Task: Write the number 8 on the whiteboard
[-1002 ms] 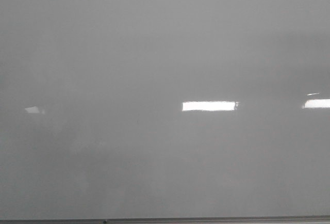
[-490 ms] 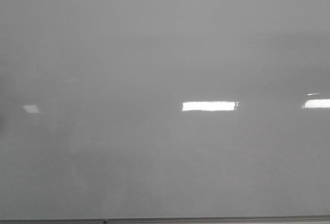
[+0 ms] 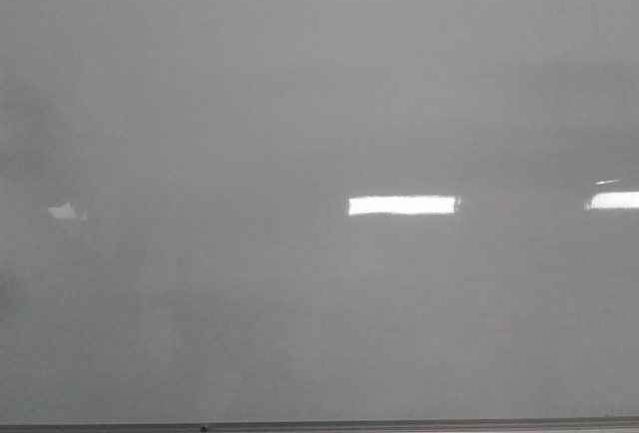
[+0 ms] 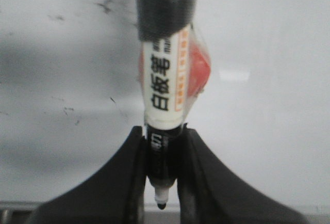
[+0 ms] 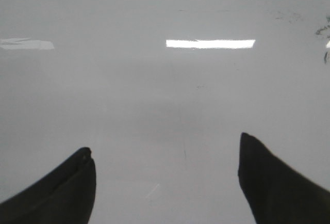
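Black-capped marker (image 4: 164,95) stands gripped lengthwise in the left hand (image 4: 161,180), tip away from its wrist; right hand (image 5: 165,182) spread.

A marker (image 4: 164,110) sits between the left gripper's (image 4: 162,182) fingers, before the whiteboard (image 4: 268,131).

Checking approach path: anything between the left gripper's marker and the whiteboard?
Nothing visible. The left gripper holds the marker over bare whiteboard; only glare patches and faint smudges show. No 8 drawn yet.
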### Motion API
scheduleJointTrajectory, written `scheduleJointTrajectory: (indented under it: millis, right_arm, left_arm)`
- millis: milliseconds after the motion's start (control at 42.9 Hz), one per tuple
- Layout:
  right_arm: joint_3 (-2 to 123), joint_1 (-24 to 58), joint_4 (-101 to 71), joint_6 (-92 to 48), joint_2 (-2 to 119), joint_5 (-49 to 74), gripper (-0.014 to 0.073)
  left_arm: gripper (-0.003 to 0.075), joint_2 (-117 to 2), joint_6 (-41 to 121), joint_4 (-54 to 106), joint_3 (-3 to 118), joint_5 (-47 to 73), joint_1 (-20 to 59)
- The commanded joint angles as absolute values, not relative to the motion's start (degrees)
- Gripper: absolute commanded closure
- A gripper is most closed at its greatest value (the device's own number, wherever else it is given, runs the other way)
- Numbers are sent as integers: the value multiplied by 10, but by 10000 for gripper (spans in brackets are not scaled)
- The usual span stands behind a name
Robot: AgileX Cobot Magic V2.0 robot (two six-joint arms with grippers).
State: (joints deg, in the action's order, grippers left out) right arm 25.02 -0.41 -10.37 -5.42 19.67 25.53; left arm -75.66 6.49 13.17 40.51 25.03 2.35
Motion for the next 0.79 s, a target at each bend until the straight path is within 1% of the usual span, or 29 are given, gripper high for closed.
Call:
scheduleJointTrajectory:
  millis: [0,47,117,280,396,559,653,769]
  right_arm:
    - [286,-3,-112,-58,220,236,1]
    - [296,-1,-113,-68,233,254,1]
    - [316,2,-120,-99,263,297,1]
    - [366,30,-177,-189,343,385,1]
    - [404,68,-239,-292,404,454,1]
    - [458,154,-302,-423,485,509,1]
    - [483,209,-320,-456,529,514,1]
    - [522,281,-322,-462,596,513,1]
  left_arm:
    - [741,-741,134,141,478,381,50]
    - [741,-744,170,149,503,442,73]
    - [741,-746,237,163,540,497,109]
    - [741,-746,405,159,595,578,210]
    - [741,-746,452,149,612,618,279]
    - [741,-746,487,137,618,649,338]
    - [741,-746,494,137,618,651,359]
    - [741,-746,500,137,618,651,378]
